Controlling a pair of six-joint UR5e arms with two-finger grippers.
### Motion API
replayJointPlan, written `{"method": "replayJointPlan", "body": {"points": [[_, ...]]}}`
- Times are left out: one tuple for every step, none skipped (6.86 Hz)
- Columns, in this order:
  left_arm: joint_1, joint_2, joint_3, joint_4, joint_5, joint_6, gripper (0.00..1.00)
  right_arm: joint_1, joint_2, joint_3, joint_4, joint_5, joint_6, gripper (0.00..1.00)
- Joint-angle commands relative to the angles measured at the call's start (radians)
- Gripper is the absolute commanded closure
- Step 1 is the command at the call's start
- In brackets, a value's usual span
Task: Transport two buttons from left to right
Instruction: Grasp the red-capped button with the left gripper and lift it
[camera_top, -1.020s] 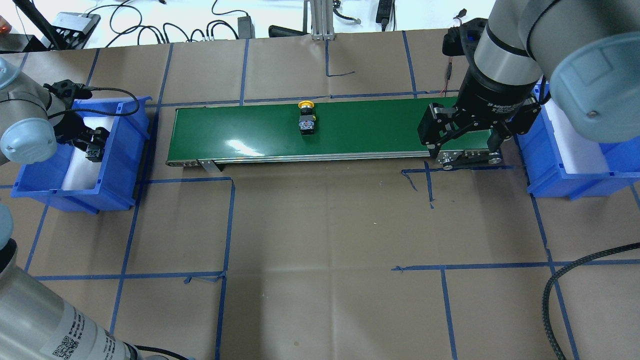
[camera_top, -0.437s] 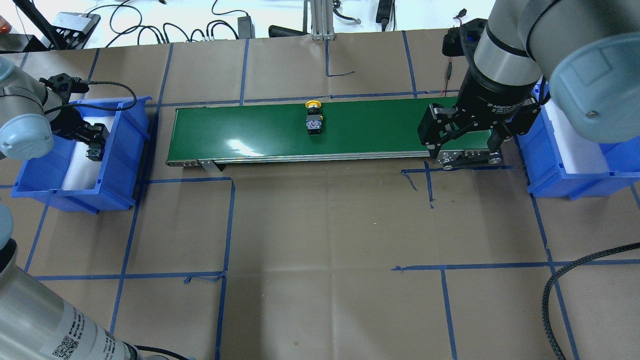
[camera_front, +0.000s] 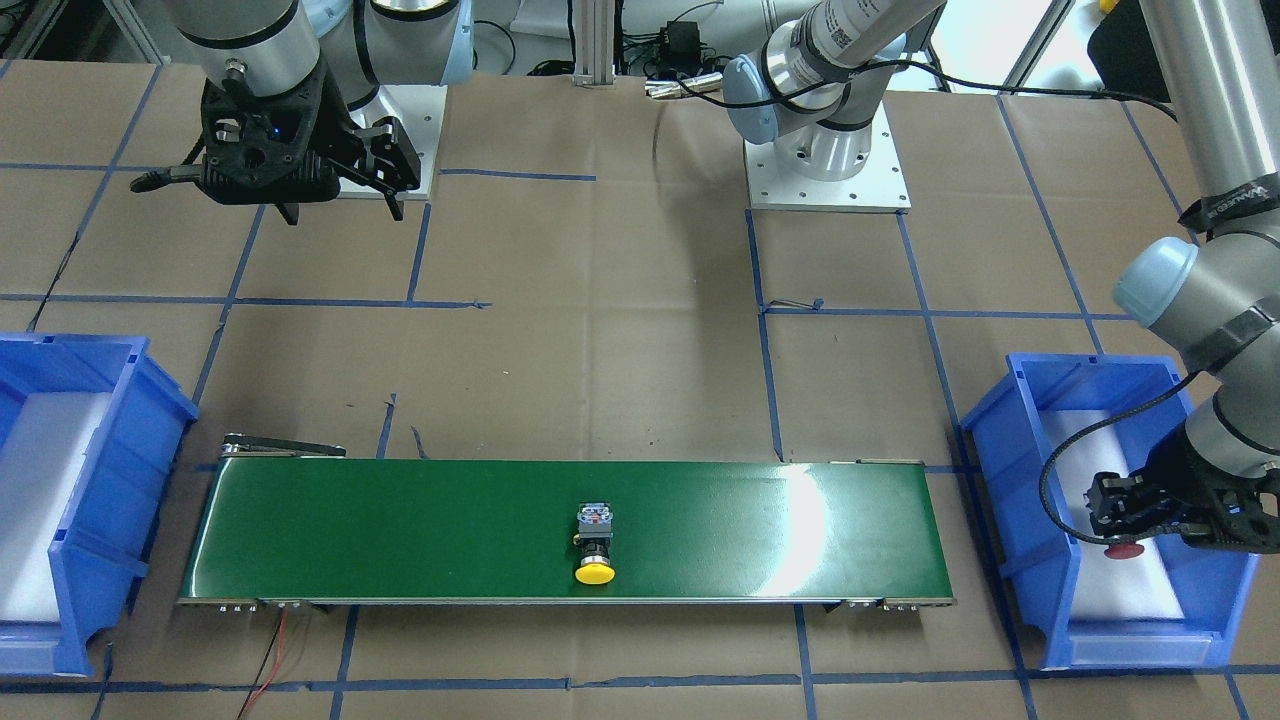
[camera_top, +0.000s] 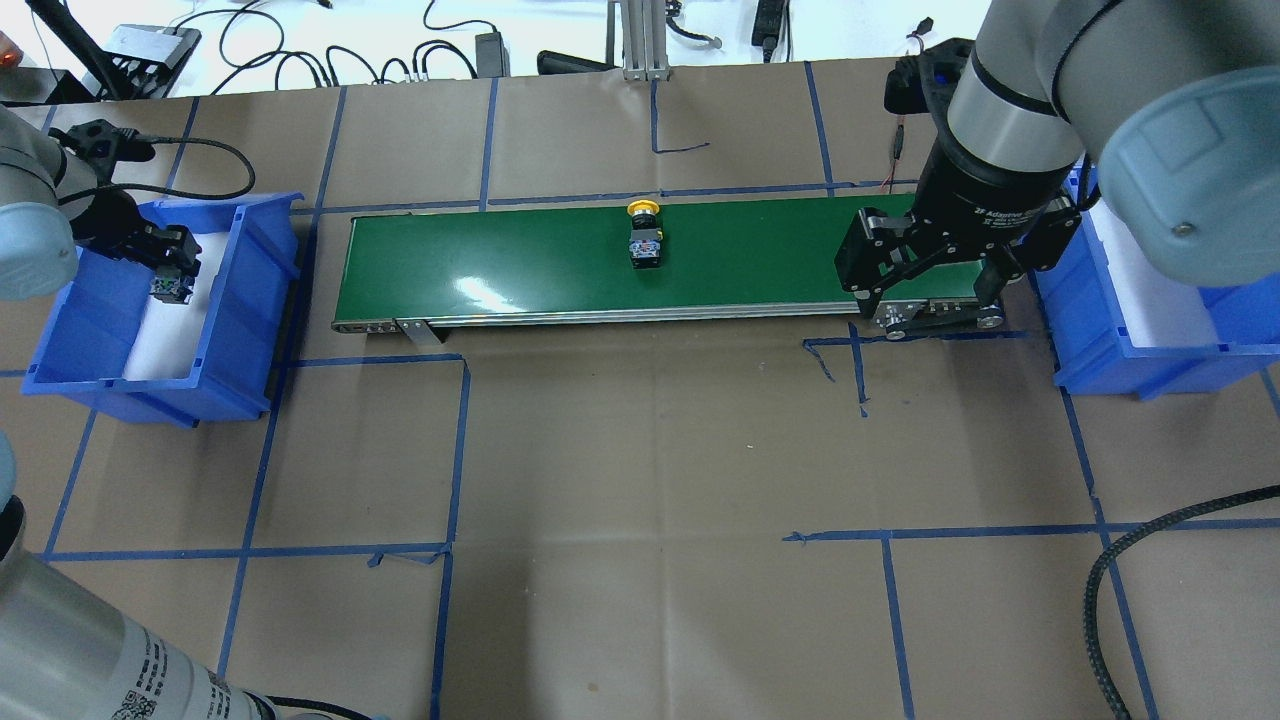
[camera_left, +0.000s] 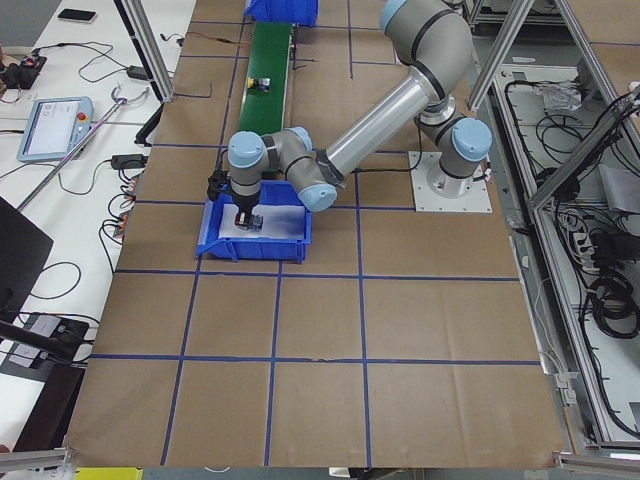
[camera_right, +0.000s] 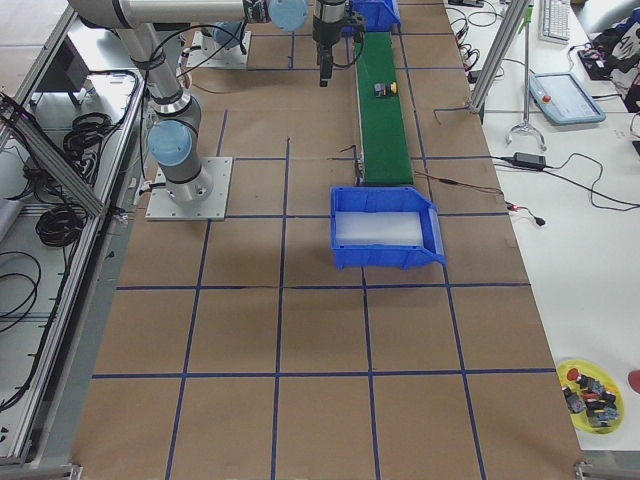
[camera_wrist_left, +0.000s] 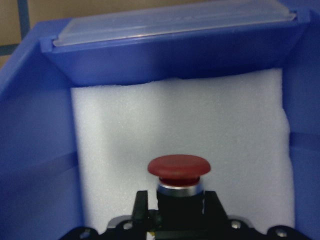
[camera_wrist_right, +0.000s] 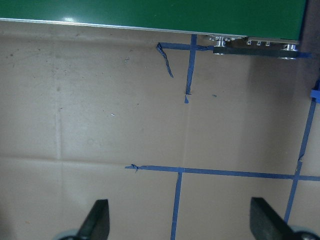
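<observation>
Red button (camera_wrist_left: 178, 169) clamped in left gripper (camera_wrist_left: 177, 206), clear of bin walls (camera_wrist_left: 30, 125), right gripper (camera_wrist_right: 180, 220) wide open

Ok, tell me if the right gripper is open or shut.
Open: the right gripper has its fingers spread wide apart, with nothing between them.

We see the yellow button (camera_top: 645, 240) lying alone in the middle of the green belt (camera_top: 500, 260), with bare belt on both sides. At the right of the overhead picture, the right gripper (camera_top: 932, 295) hangs wide open, high up by the belt's end. At the left, the walls of the blue bin (camera_top: 250, 295) stand close around the left gripper (camera_top: 165, 272), which grips the red button (camera_wrist_left: 178, 167).
</observation>
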Motion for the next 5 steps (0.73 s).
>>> {"method": "replayJointPlan", "body": {"points": [[0.003, 0.060, 0.091, -0.194, 0.002, 0.001, 0.98, 0.000, 0.000, -0.001, 0.000, 0.000, 0.000, 0.00], [0.003, 0.066, 0.158, -0.300, 0.003, 0.002, 0.98, 0.000, 0.000, -0.001, 0.000, 0.000, 0.000, 0.00], [0.004, 0.063, 0.217, -0.366, 0.004, 0.002, 0.98, 0.000, 0.000, -0.001, 0.000, 0.000, 0.000, 0.00], [0.003, 0.060, 0.254, -0.414, 0.005, 0.001, 0.98, 0.000, 0.000, -0.001, 0.000, 0.000, -0.002, 0.00], [0.003, 0.043, 0.257, -0.418, 0.005, -0.002, 0.98, 0.000, 0.000, -0.001, 0.000, 0.000, -0.002, 0.00]]}}
